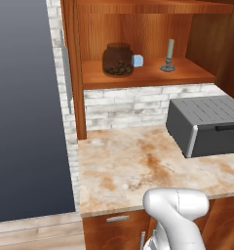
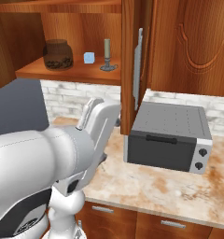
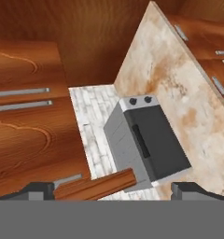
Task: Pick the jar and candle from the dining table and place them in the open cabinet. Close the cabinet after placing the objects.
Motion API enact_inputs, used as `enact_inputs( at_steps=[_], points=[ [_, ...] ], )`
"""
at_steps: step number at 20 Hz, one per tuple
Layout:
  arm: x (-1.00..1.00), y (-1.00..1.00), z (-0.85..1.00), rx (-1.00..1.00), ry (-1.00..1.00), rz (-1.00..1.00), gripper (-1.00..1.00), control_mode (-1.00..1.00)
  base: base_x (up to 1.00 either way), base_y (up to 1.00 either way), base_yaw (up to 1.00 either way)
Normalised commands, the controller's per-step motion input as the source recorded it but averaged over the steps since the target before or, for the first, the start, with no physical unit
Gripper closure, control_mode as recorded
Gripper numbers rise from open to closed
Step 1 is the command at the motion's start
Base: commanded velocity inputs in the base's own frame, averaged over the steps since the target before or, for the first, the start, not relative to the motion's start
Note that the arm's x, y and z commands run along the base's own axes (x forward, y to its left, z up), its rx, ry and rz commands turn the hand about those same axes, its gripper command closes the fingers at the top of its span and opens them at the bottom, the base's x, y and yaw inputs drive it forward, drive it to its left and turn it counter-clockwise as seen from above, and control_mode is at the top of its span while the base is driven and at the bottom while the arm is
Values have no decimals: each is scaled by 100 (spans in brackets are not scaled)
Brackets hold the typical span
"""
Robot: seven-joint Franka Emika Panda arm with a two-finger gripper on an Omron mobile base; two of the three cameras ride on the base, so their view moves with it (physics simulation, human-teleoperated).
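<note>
The jar stands on the lower shelf of the open cabinet, at its left. The candle stands upright on its dark dish at the shelf's right. My gripper is open and holds nothing. Its fingertips rise on either side of the edge of the cabinet's open right door, above the counter; whether they touch it I cannot tell. The dining table is out of view.
A small pale-blue cube sits between jar and candle. A grey toaster oven stands on the marbled counter under the cabinet's right side. The left door stands open. Closed wooden doors hang further right.
</note>
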Motion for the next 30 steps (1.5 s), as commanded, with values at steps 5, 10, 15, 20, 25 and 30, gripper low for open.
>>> enact_inputs(
  at_steps=[5,10,15,20,25,30],
  points=[
    [25,-8,0,4,0,10,-100,-100,0,0,0],
    [21,-17,0,14,0,14,-100,-100,0,0,0],
    [19,-14,-1,16,0,16,-100,-100,0,0,0],
    [18,-2,-5,7,-1,16,-100,-100,0,0,0],
    [15,0,-8,1,-5,14,-100,-100,0,0,0],
    [28,-1,-7,2,0,12,-100,-100,0,0,0]
  ],
)
